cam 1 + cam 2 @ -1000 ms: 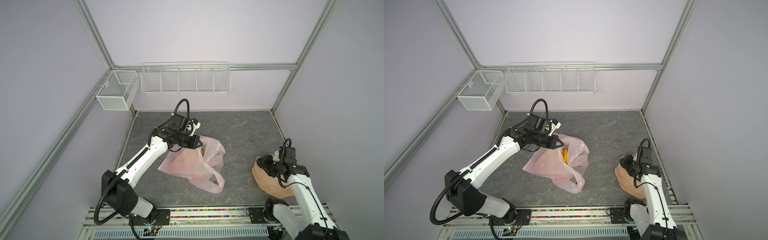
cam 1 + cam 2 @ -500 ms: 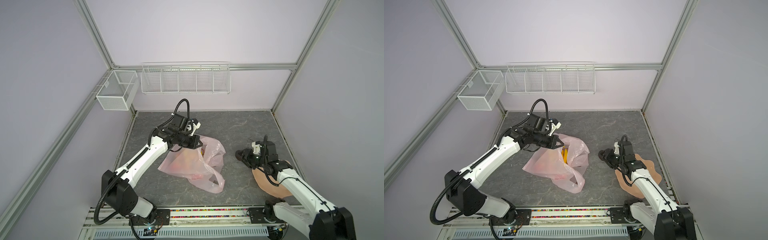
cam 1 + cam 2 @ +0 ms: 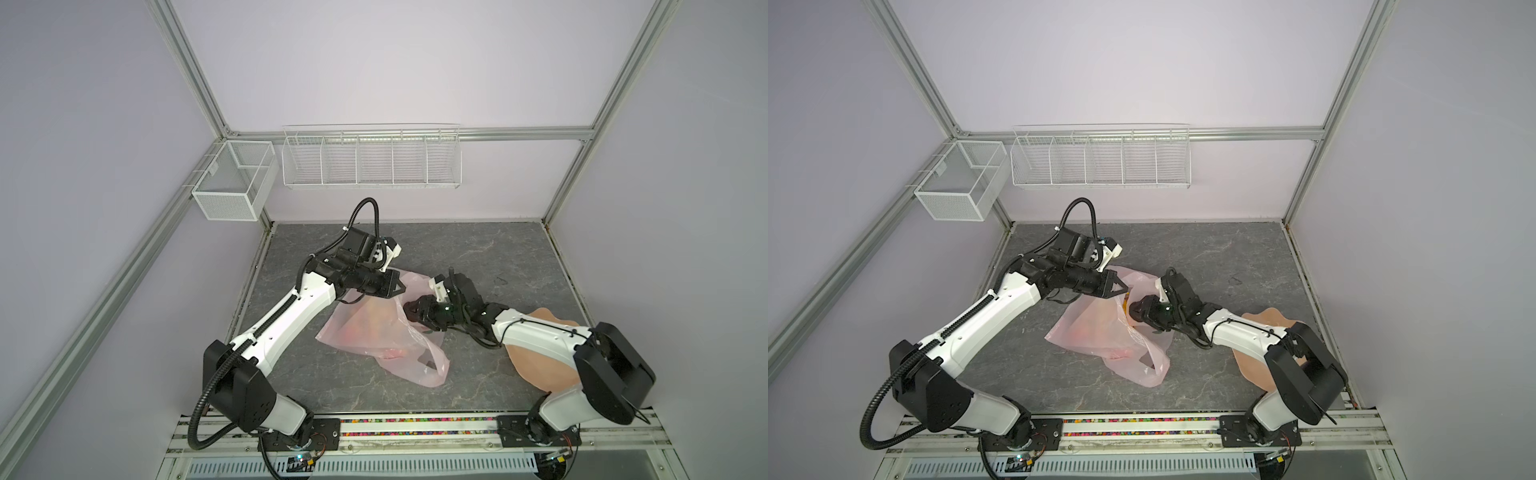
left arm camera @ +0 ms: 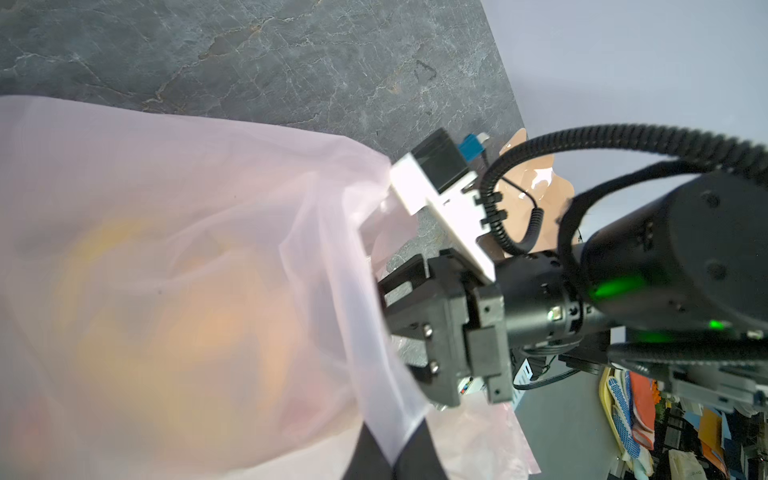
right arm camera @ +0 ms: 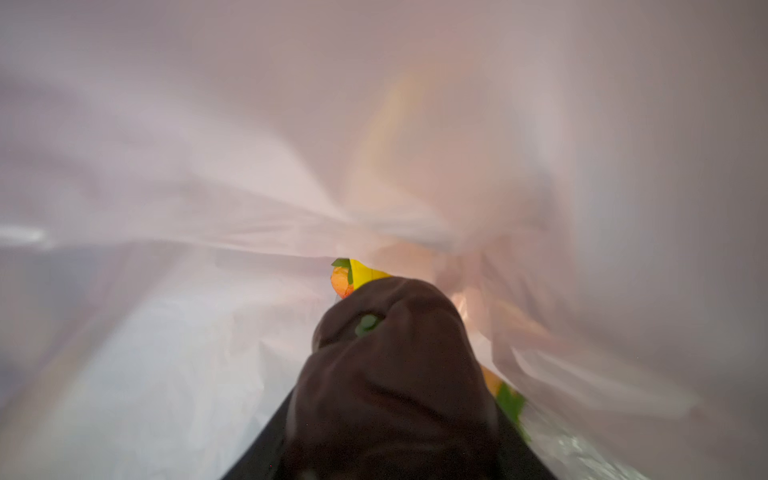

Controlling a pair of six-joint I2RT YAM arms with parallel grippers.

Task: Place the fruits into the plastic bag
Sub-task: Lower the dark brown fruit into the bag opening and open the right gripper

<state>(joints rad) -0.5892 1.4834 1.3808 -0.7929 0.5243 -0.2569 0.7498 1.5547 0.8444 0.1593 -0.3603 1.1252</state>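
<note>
The pale-pink plastic bag lies on the grey table. My left gripper is shut on a strip of its rim and holds the mouth lifted. My right gripper reaches into that mouth, shut on a dark brown-purple fruit. In the right wrist view, bag film surrounds the fruit, and a yellow banana tip and an orange fruit lie just beyond it. Orange and reddish shapes show blurred through the film.
A peach wavy-edged plate lies at the front right, partly under my right arm. A mesh box and a wire rack hang on the walls. The bag's free handle loop trails toward the front rail.
My right arm has swung left from the plate to the bag's mouth, carrying the dark fruit. The left arm and the held rim have stayed put.
</note>
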